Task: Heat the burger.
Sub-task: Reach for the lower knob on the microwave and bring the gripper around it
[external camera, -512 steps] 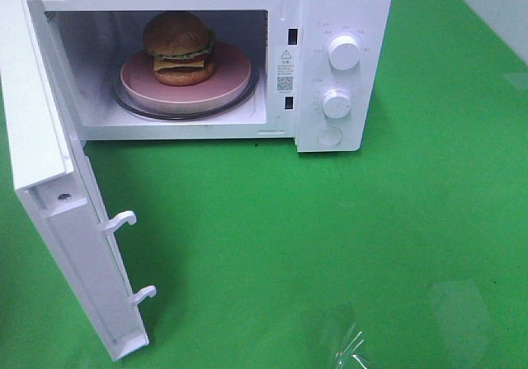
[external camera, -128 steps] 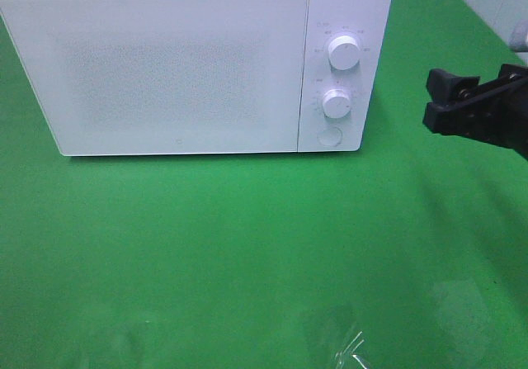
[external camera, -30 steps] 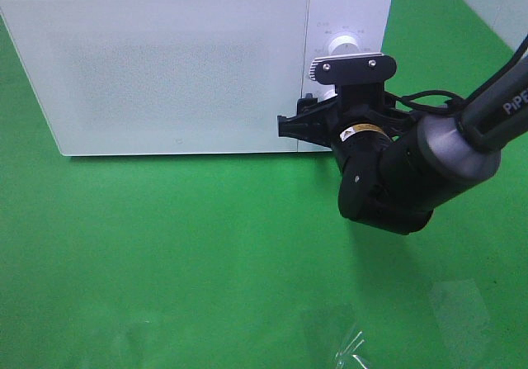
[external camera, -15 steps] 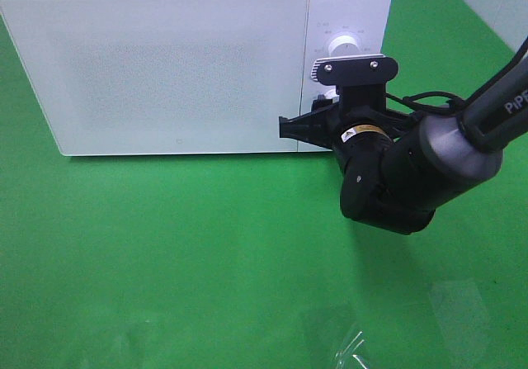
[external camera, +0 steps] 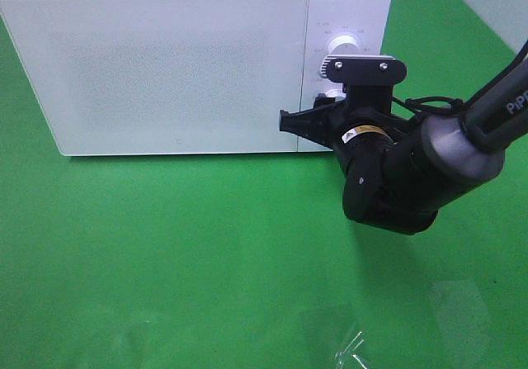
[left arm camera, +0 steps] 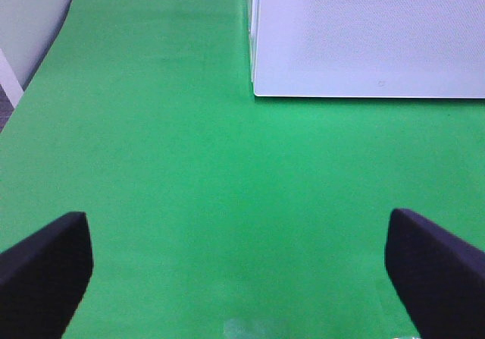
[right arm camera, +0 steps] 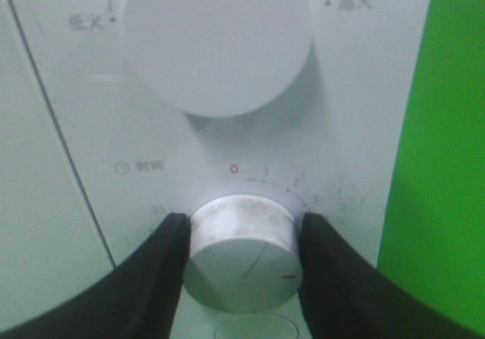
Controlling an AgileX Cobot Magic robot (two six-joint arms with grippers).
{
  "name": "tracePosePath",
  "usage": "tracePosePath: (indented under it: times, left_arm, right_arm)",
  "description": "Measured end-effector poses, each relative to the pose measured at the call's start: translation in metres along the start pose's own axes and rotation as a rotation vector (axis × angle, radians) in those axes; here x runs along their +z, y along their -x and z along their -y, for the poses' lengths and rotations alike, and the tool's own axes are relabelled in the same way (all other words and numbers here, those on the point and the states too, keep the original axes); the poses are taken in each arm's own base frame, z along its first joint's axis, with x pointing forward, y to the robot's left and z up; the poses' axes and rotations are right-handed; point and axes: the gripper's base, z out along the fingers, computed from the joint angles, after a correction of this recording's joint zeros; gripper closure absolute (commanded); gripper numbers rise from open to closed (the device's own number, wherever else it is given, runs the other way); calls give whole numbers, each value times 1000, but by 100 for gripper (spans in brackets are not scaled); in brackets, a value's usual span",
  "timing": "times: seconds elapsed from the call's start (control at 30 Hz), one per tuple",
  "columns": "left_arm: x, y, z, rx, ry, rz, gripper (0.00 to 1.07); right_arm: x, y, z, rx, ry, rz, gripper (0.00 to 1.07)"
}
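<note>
Status: right gripper clamped on lower dial of microwave

Green tabletop (external camera: pixel 165 262) is covered across the whole work area. The white microwave (external camera: pixel 177 72) is placed at the far side of it, with the door shut flush against the body. The door panel is frosted and cannot be seen through, so the burger is hidden in every view and its position cannot be confirmed.

The right arm (external camera: pixel 429 171) is extended from the right side of the exterior view to the control panel, and the lower part of the panel is covered by it.

The left gripper (left arm camera: pixel 241 267) is held above bare tabletop, in front of the microwave's left front corner and well apart from it. Its fingers (left arm camera: pixel 45 267) are spread wide and nothing is held between them.

The right gripper (right arm camera: pixel 241 236) is closed on the lower dial (right arm camera: pixel 239 259): one black finger (right arm camera: pixel 155 278) is pressed against one side of the dial and the other against the opposite side. The upper dial (right arm camera: pixel 218 39) is located just above it on the panel and is not touched.

A numbered scale beginning with a red 0 (right arm camera: pixel 233 170) is printed around the lower dial, and a small red mark (right arm camera: pixel 288 278) is seen on the dial face
</note>
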Motion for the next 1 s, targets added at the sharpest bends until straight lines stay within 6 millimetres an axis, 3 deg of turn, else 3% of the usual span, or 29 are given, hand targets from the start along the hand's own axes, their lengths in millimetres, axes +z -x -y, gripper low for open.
tracePosePath:
  times: [0.17, 0.23, 0.27, 0.3, 0.33, 0.4, 0.5, 0.57, 0.63, 0.8, 1.0]
  left_arm:
    - [0, 0, 0, 0, 0, 0, 9]
    - [0, 0, 0, 0, 0, 0, 9]
    - [0, 0, 0, 0, 0, 0, 9]
    - [0, 0, 0, 0, 0, 0, 9]
    - [0, 0, 0, 0, 0, 0, 9]
    - [0, 0, 0, 0, 0, 0, 9]
    - [0, 0, 0, 0, 0, 0, 9]
    - [0, 0, 0, 0, 0, 0, 9]
    - [0, 0, 0, 0, 0, 0, 9]
    - [0, 0, 0, 0, 0, 0, 9]
    - [0, 0, 0, 0, 0, 0, 9]
  right_arm:
    - [-1, -1, 1, 254, 31, 1, 106]
    - [-1, -2, 1, 461, 50, -6, 106]
    - [-1, -2, 1, 461, 50, -6, 106]
    - [-1, -3, 1, 613, 57, -16, 106]
    - [-1, -3, 1, 613, 57, -16, 106]
    - [-1, -4, 1, 836, 67, -27, 106]
    - [-2, -4, 1, 873, 69, -29, 106]
    - [-2, -4, 2, 1074, 84, -40, 106]
    - [-2, -5, 2, 1167, 96, -41, 106]
    - [-2, -6, 2, 1304, 112, -46, 106]
    - [-2, -6, 2, 1344, 113, -49, 106]
